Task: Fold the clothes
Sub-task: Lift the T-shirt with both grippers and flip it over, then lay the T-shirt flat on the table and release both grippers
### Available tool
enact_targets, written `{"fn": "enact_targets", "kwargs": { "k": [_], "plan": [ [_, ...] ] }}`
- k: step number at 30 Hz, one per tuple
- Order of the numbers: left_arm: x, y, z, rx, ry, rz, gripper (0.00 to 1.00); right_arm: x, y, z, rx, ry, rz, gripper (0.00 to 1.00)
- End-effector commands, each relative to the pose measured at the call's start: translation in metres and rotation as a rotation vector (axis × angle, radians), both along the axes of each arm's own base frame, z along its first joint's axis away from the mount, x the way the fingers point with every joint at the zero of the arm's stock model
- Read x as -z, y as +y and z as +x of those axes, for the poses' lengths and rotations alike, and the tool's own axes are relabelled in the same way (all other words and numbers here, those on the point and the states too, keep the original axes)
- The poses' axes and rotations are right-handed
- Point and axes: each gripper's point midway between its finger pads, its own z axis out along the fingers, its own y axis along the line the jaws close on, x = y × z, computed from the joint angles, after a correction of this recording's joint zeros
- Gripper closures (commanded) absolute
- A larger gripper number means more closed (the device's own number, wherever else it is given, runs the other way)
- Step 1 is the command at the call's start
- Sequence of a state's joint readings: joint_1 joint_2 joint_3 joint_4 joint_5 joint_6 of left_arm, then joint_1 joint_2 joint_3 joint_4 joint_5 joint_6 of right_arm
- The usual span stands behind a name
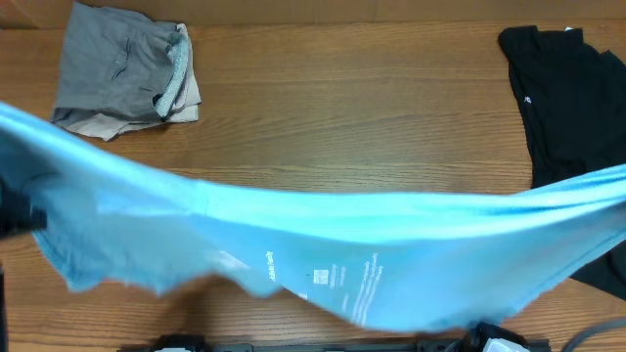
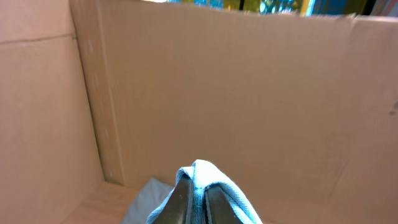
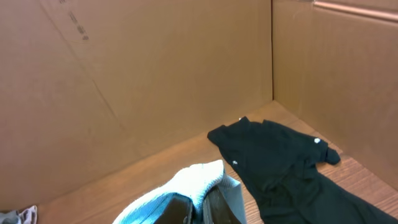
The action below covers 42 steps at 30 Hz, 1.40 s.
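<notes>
My left gripper (image 2: pixel 196 198) and right gripper (image 3: pixel 200 206) each pinch the light blue T-shirt (image 1: pixel 323 235), which is stretched between them. A black garment (image 1: pixel 572 98) lies by its right-held end.

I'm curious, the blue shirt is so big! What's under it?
The blue shirt hangs stretched over the table. At its right end it covers part of the black garment. Whatever else lies beneath it is hidden.

Even, soft light falls on my counter (image 1: pixel 342 117); overhead, the raised blue T-shirt (image 1: pixel 391 235) is smeared and unfocused. My wrist views look warm, slightly soft.
</notes>
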<state>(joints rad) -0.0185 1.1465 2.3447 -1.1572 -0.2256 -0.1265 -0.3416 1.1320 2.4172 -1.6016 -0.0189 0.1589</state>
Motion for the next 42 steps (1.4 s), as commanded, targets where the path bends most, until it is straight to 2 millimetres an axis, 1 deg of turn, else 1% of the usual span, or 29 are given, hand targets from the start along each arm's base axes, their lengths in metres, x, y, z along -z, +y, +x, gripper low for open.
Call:
{"fn": "enact_targets", "kwargs": {
  "k": [1, 2, 4, 6, 7, 8, 11, 12, 14, 16, 17, 18, 20, 21, 22, 23, 24, 25, 26, 27, 30, 33, 35, 37, 40, 42],
  "plan": [
    [0.025, 0.003, 0.057, -0.026, 0.129, 0.021, 0.96, 0.016, -0.007, 0.037, -0.043, 0.101, 0.013, 0.96],
    [0.031, 0.003, 0.067, -0.025, 0.153, 0.022, 0.96, 0.021, -0.008, 0.044, -0.053, 0.122, 0.024, 0.96],
    [0.046, 0.002, 0.09, -0.023, 0.218, 0.024, 0.96, 0.035, -0.011, 0.064, -0.082, 0.19, 0.041, 0.96],
    [0.068, -0.001, 0.12, -0.007, 0.301, 0.025, 0.96, 0.051, -0.014, 0.087, -0.117, 0.259, 0.072, 0.96],
    [0.077, -0.002, 0.13, -0.001, 0.331, 0.024, 0.96, 0.059, -0.014, 0.098, -0.141, 0.292, 0.078, 0.96],
    [0.091, -0.004, 0.146, 0.008, 0.377, 0.024, 0.96, 0.069, -0.015, 0.112, -0.165, 0.331, 0.095, 0.96],
    [0.125, -0.01, 0.185, 0.037, 0.484, 0.021, 0.96, 0.097, -0.02, 0.147, -0.222, 0.428, 0.136, 0.96],
    [0.141, -0.013, 0.201, 0.054, 0.528, 0.017, 0.96, 0.11, -0.022, 0.162, -0.244, 0.468, 0.153, 0.96],
    [0.169, -0.018, 0.226, 0.079, 0.598, 0.009, 0.96, 0.134, -0.026, 0.186, -0.278, 0.533, 0.18, 0.96],
    [0.194, -0.022, 0.248, 0.098, 0.656, 0.003, 0.96, 0.161, -0.03, 0.212, -0.31, 0.601, 0.209, 0.96],
    [0.21, -0.023, 0.262, 0.105, 0.689, -0.002, 0.96, 0.172, -0.031, 0.222, -0.321, 0.628, 0.214, 0.96],
    [0.22, -0.025, 0.27, 0.112, 0.709, -0.004, 0.96, 0.188, -0.032, 0.235, -0.335, 0.663, 0.22, 0.96],
    [0.248, -0.03, 0.293, 0.131, 0.758, -0.01, 0.96, 0.216, -0.03, 0.261, -0.364, 0.714, 0.23, 0.96],
    [0.261, -0.033, 0.303, 0.14, 0.778, -0.011, 0.96, 0.227, -0.029, 0.271, -0.379, 0.732, 0.229, 0.96],
    [0.275, -0.037, 0.314, 0.149, 0.797, -0.011, 0.96, 0.245, -0.027, 0.286, -0.394, 0.756, 0.231, 0.96],
    [0.286, -0.041, 0.323, 0.157, 0.808, -0.008, 0.96, 0.258, -0.026, 0.297, -0.404, 0.77, 0.234, 0.96],
    [0.306, -0.048, 0.34, 0.17, 0.827, -0.002, 0.96, 0.283, -0.023, 0.319, -0.419, 0.79, 0.234, 0.96],
    [0.321, -0.055, 0.352, 0.18, 0.837, 0.002, 0.96, 0.299, -0.021, 0.333, -0.429, 0.797, 0.233, 0.96],
    [0.33, -0.059, 0.36, 0.187, 0.841, 0.005, 0.96, 0.307, -0.02, 0.341, -0.434, 0.798, 0.231, 0.96],
    [0.342, -0.066, 0.37, 0.196, 0.845, 0.009, 0.96, 0.325, -0.018, 0.356, -0.444, 0.801, 0.227, 0.96],
    [0.375, -0.085, 0.394, 0.223, 0.851, 0.022, 0.96, 0.356, -0.014, 0.386, -0.461, 0.788, 0.215, 0.96],
    [0.405, -0.105, 0.414, 0.251, 0.849, 0.034, 0.96, 0.389, -0.006, 0.415, -0.483, 0.765, 0.194, 0.96],
    [0.424, -0.117, 0.426, 0.266, 0.844, 0.042, 0.96, 0.407, -0.001, 0.431, -0.496, 0.747, 0.179, 0.96],
    [0.44, -0.125, 0.435, 0.271, 0.839, 0.044, 0.96, 0.422, 0.005, 0.446, -0.508, 0.725, 0.164, 0.96],
    [0.457, -0.131, 0.444, 0.266, 0.836, 0.05, 0.96, 0.442, 0.009, 0.464, -0.515, 0.693, 0.141, 0.96],
    [0.466, -0.131, 0.447, 0.258, 0.838, 0.034, 0.96, 0.449, 0.011, 0.473, -0.52, 0.67, 0.129, 0.96]
  ]
}}
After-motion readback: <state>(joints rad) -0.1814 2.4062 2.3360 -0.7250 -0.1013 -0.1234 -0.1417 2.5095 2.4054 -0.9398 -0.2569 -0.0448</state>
